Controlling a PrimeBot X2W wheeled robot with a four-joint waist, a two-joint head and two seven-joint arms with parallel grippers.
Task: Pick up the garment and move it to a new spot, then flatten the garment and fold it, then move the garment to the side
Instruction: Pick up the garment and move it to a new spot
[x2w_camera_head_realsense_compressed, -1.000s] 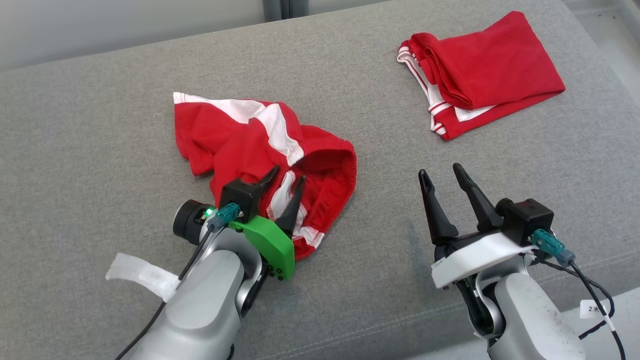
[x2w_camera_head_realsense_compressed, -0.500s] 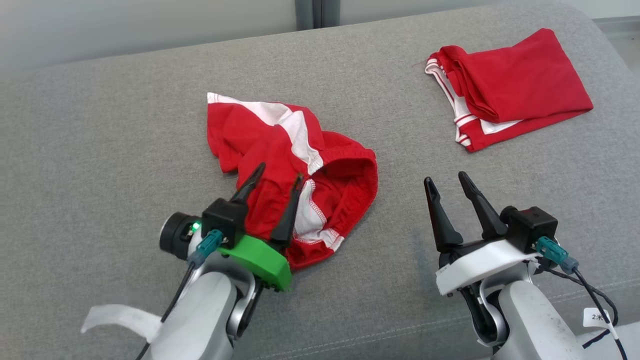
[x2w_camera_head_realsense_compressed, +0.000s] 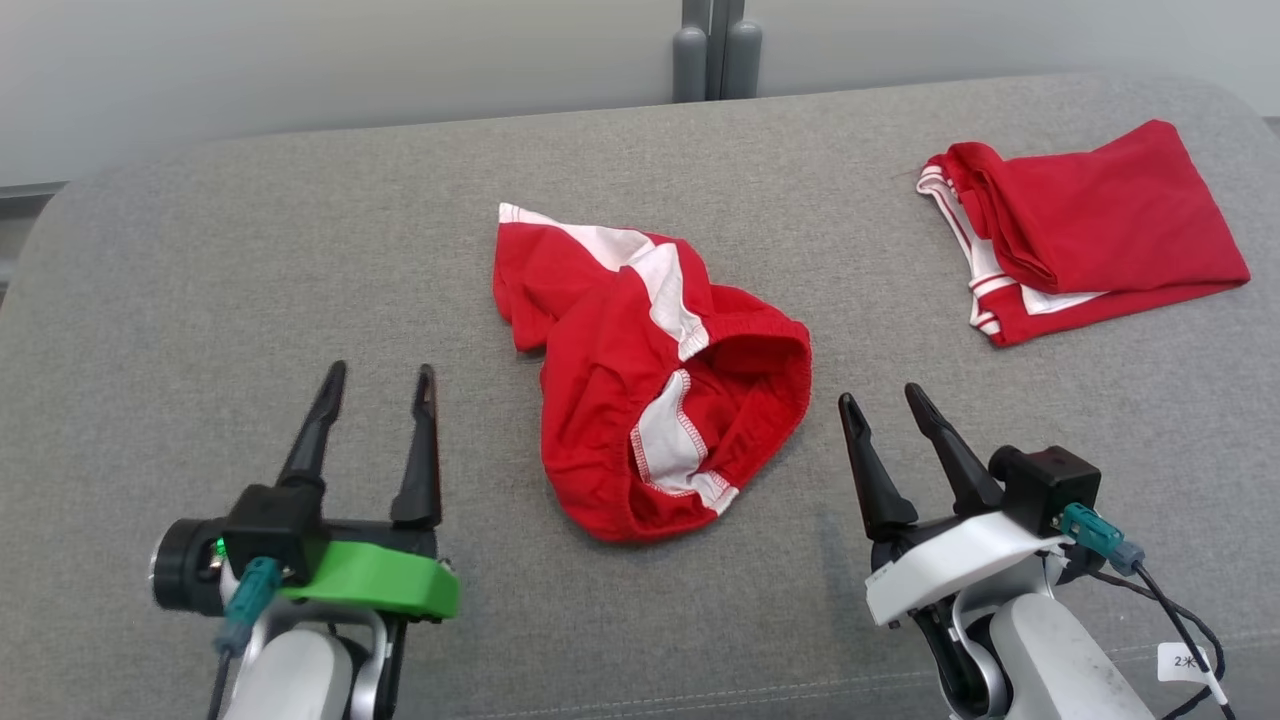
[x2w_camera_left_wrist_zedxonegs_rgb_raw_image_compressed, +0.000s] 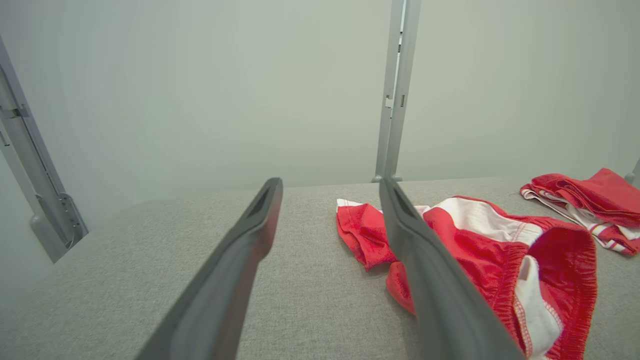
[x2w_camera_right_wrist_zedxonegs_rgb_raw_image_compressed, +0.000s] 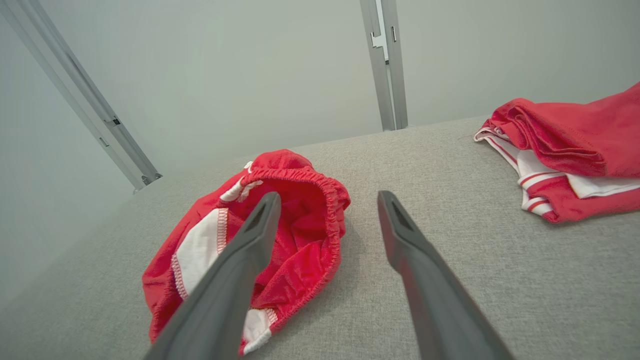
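Note:
A crumpled red garment with white stripes (x2w_camera_head_realsense_compressed: 650, 370) lies on the grey cushion, its elastic waistband gaping toward the right; it also appears in the left wrist view (x2w_camera_left_wrist_zedxonegs_rgb_raw_image_compressed: 475, 250) and the right wrist view (x2w_camera_right_wrist_zedxonegs_rgb_raw_image_compressed: 280, 240). My left gripper (x2w_camera_head_realsense_compressed: 380, 385) stands open to the left of it, clear of the cloth, nothing between its fingers. My right gripper (x2w_camera_head_realsense_compressed: 885, 400) is open just right of the waistband, apart from it.
A second red garment (x2w_camera_head_realsense_compressed: 1090, 230), folded, rests at the far right of the cushion (x2w_camera_head_realsense_compressed: 250, 300). Behind the cushion's back edge is a pale wall with a grey upright post (x2w_camera_head_realsense_compressed: 715, 50). The cushion's front edge runs near both arms.
My left gripper has pulled back off the garment and to the left, now open and empty. The head camera has shifted, so the whole scene sits lower and further right.

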